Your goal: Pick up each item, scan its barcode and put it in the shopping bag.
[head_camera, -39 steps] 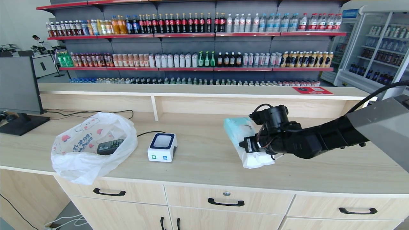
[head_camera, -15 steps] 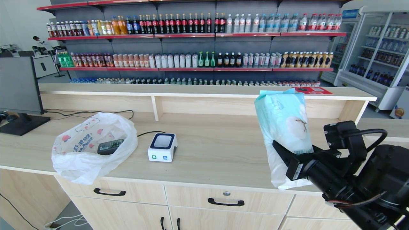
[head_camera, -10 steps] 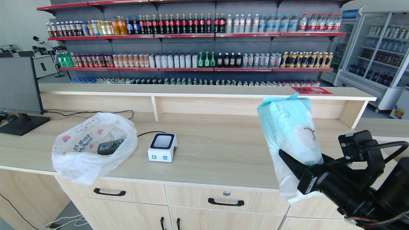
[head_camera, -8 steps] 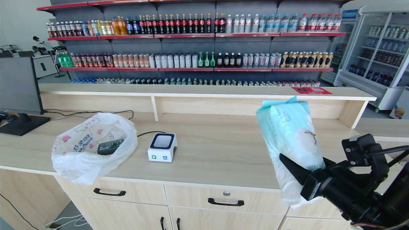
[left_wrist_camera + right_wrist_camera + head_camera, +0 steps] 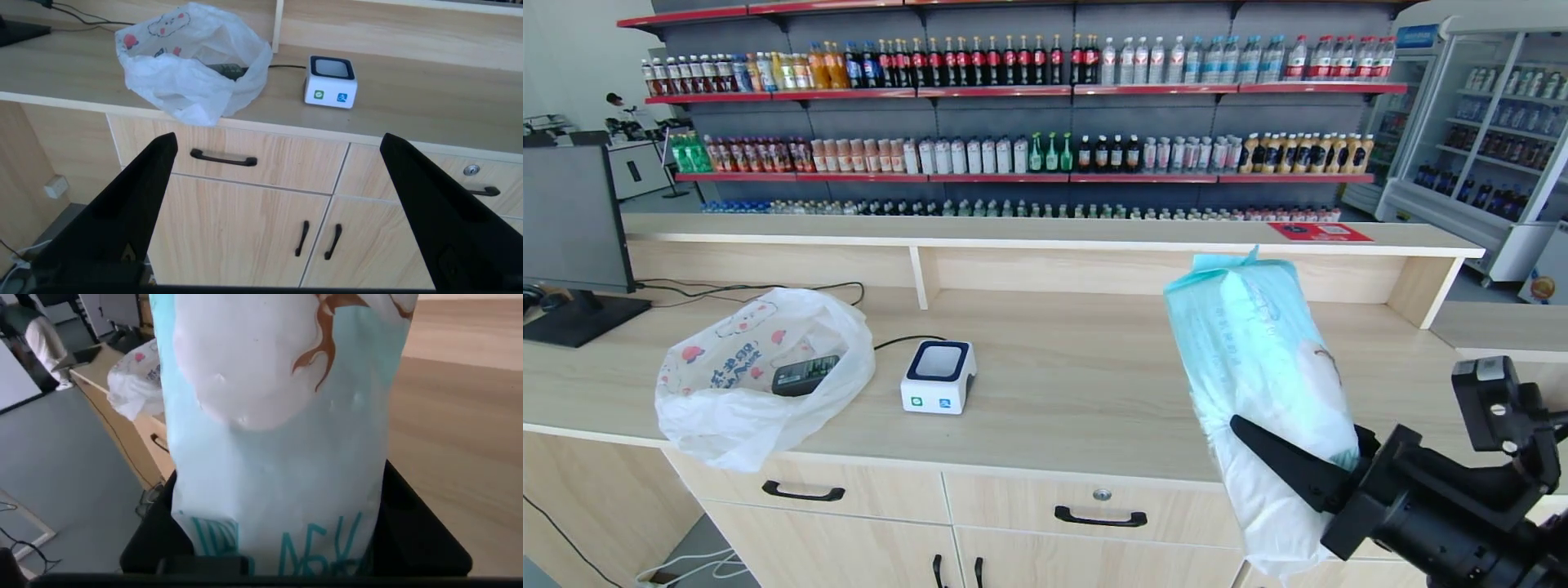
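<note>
Up high, right gripper (image 5: 1298, 482) clamps soft tissue pack (image 5: 1250, 359) by its lower end, well apart from scanner (image 5: 938, 376). Risk: the slack wrapper slips, or the barcode faces away. Left gripper (image 5: 278, 143) wide, empty.

Tissue pack (image 5: 1254, 367) now off the counter (image 5: 1054, 392), upright in right claw (image 5: 1294, 437).

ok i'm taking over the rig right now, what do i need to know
Right end effector: shut on the soft blue pack, roughly upright, clear of the counter, at right.
Left end effector: open, empty, above counter height on the near side.
Shopping bag at counter left, scanner just right of it.
Done: one dark item in the bag.
Left: scan the pack, bag it.
</note>
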Robot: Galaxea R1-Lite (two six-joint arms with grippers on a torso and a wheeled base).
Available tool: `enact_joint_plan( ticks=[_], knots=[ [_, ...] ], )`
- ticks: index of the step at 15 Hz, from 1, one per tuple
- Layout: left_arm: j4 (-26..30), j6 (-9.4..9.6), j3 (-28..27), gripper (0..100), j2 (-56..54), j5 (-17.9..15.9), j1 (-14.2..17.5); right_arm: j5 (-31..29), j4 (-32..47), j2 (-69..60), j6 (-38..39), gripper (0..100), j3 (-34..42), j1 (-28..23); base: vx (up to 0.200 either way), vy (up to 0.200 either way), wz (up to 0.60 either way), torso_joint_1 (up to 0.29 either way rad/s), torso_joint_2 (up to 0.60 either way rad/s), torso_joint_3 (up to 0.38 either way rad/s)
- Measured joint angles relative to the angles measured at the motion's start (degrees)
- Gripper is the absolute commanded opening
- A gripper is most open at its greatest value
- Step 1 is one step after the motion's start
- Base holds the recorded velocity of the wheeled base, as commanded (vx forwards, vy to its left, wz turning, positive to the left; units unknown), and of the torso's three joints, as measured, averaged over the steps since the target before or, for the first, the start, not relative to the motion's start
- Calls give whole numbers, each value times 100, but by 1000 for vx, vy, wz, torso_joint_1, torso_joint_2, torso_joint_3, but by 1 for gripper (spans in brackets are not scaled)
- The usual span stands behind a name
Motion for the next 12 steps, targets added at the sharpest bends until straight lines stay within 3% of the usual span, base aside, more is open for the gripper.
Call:
enact_joint_plan(
  ticks=[6,12],
  knots=[
    [0,0,0,100,0,0,5,173,-312,6,1270,0,-27,20,0,0,0,0,0,0],
    [0,-7,0,100,0,0,0,178,-325,168,2377,0,-1074,664,0,0,0,0,0,0]
  ],
)
